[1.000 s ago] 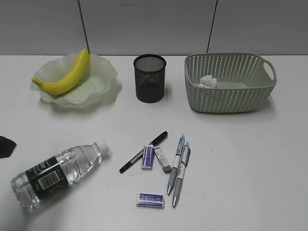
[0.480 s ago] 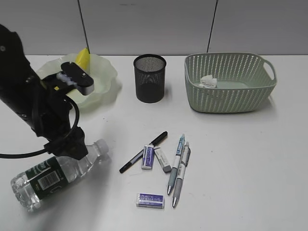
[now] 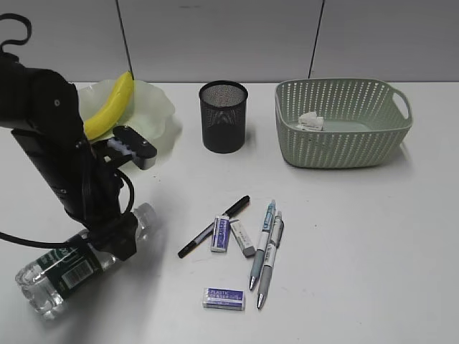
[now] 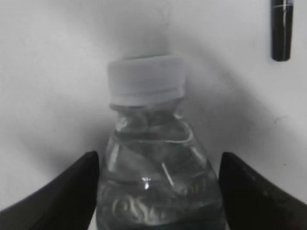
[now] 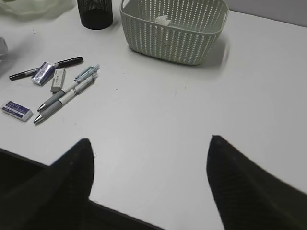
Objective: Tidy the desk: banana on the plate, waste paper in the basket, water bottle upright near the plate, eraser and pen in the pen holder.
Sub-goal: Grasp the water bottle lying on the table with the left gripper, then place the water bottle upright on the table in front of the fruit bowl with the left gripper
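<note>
The water bottle [image 3: 61, 269] lies on its side on the white desk [image 3: 358, 236] at the front left, cap toward the middle. My left gripper [image 3: 115, 240] is down over its neck end. In the left wrist view its open jaws straddle the bottle's shoulder [image 4: 153, 182], close to both sides, below the white cap [image 4: 146, 79]. The banana [image 3: 107, 111] lies in the plate [image 3: 161, 115]. Waste paper [image 3: 310, 120] sits in the basket [image 3: 337, 143]. The pen holder [image 3: 224, 116] stands between them. Pens [image 3: 262, 244] and erasers [image 3: 224, 298] lie mid-desk. My right gripper [image 5: 149, 139] is open and empty.
A black pen [image 3: 215, 226] and two small erasers [image 3: 221, 233] lie just right of the bottle's cap. The left arm hides part of the plate. In the right wrist view the desk's front edge [image 5: 144, 218] runs under the right gripper.
The left arm came in from the left edge and dropped over the bottle's neck end, its jaws widening on the way. The bottle has shifted slightly and the other things have not moved.
</note>
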You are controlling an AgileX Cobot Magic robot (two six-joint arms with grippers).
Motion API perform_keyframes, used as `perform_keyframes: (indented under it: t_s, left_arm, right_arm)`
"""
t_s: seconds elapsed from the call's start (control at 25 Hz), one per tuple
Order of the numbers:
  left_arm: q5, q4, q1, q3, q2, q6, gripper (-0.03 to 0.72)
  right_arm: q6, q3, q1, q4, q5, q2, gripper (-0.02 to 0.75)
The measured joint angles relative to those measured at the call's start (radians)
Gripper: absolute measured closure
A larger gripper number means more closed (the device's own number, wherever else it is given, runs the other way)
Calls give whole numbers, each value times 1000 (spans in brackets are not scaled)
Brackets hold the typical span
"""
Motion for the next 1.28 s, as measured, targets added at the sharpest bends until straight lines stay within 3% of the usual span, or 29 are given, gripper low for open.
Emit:
perform_keyframes:
  t_s: [0.16,0.48,0.76,1.0,1.28]
  left_arm:
    - [-8,9,0,-1,13,-4,206]
    - [32,-35,0,-5,-3,-4,204]
    - [18,-71,31,13,-227,-8,208]
    - [-187,-138,114,184,-456,-11,236]
    - [-459,-250,122,342,-529,-11,236]
  right_arm:
    - [1,0,0,0,0,0,163]
    - [1,0,0,0,-1,0,163]
    - [1,0,0,0,-1,0,163]
    - [1,0,0,0,-1,0,163]
    - [1,0,0,0,-1,0,163]
